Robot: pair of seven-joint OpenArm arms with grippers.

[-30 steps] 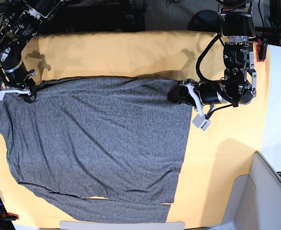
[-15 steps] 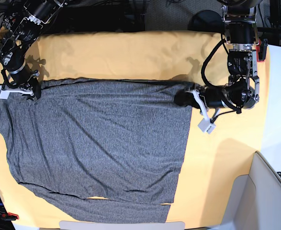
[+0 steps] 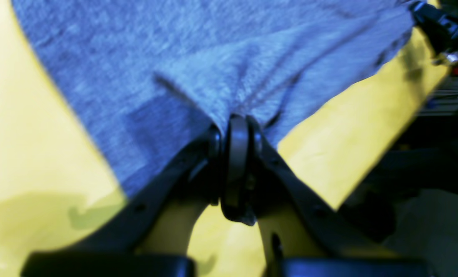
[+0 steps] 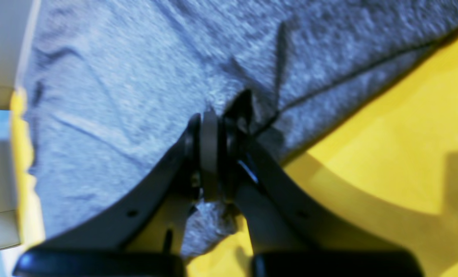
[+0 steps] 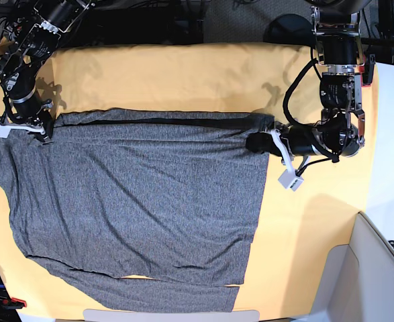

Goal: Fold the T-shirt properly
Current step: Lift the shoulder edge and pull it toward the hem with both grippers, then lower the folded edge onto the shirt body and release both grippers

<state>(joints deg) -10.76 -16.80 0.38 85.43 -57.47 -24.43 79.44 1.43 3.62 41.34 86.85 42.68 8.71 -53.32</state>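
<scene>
- The two arms are drawing the far edge of the T-shirt point(image 5: 136, 201) outward and taut: since a second ago the left gripper point(image 5: 258, 142) has been shifting toward the right of the table, the right gripper point(image 5: 43, 127) edging a little farther back, and the far hem is now lying as a straight line.
- That is smoothing the upper part of the garment, which I judge to be readying it for a clean fold.
- The left gripper point(image 3: 234, 123) is clamped tight on a bunched corner of grey knit.
- The right gripper point(image 4: 217, 119) is likewise pinched closed on the shirt's edge near a seam.
- The T-shirt is lying spread over the yellow-orange cloth sheet point(image 5: 183, 74), filling the left and middle of the table, with a sleeve lying along the near edge.
- No containers are showing anywhere here.
</scene>
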